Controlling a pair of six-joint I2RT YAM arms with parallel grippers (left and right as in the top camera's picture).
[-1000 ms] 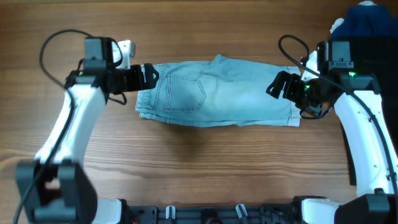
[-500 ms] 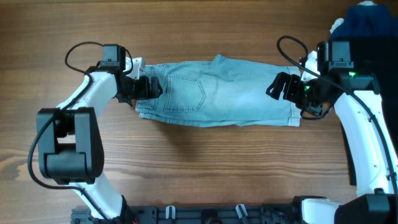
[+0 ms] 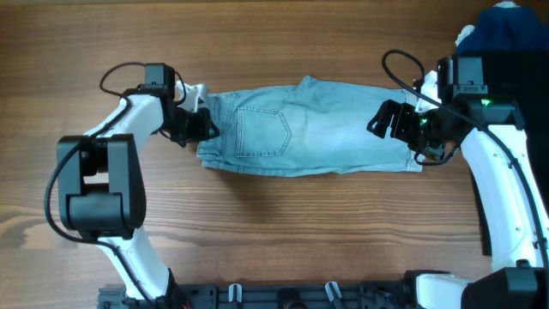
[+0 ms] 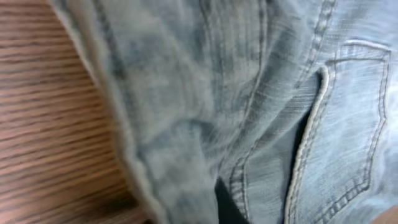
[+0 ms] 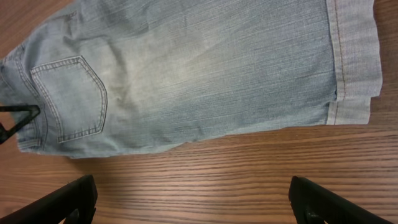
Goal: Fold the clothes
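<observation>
When folding the denim shorts (image 3: 309,129) end over end, as seems to be the step in hand, lift the waistband (image 3: 208,129) only a little and carry it straight toward the hem (image 5: 354,62), keeping both long edges in line. Found now flat across the middle of the wooden surface (image 3: 274,232), one back pocket (image 3: 262,135) facing up. At the waistband, left claw (image 3: 196,126) pinching the cloth. Right claw (image 5: 193,202) wide and empty, hanging near the hem; better to press that end down, to stop sliding. No brand, label or readable writing seen anywhere on the cloth.
</observation>
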